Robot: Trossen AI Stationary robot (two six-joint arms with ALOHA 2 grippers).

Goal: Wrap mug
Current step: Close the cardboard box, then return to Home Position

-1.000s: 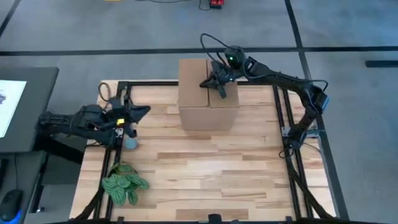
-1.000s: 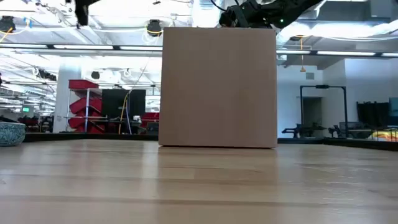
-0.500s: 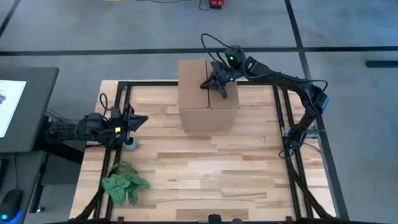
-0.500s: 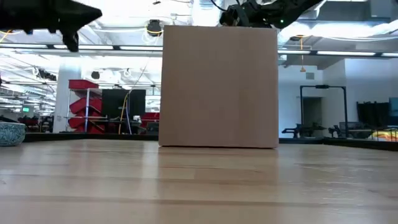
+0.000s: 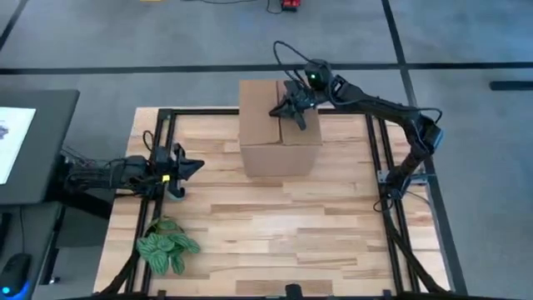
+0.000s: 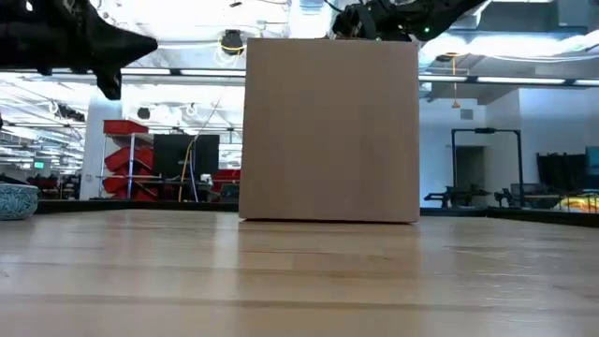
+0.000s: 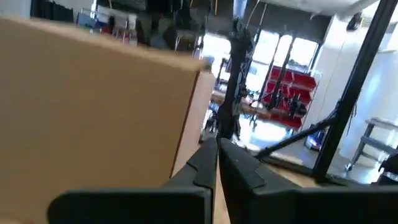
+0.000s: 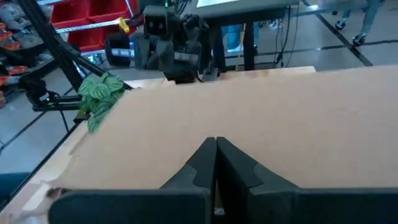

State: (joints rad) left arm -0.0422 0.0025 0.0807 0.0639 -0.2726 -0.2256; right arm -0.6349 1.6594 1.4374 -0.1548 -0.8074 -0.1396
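Item: plain brown cardboard box (image 5: 279, 127), closed, far centre of wooden slatted table (image 5: 275, 225).
My right gripper (image 5: 291, 107): clenched, empty, atop the flap seam; pry the flaps open.
My left gripper (image 5: 185, 168): clenched, empty, waiting.
Mug: blue patterned, near my left gripper.
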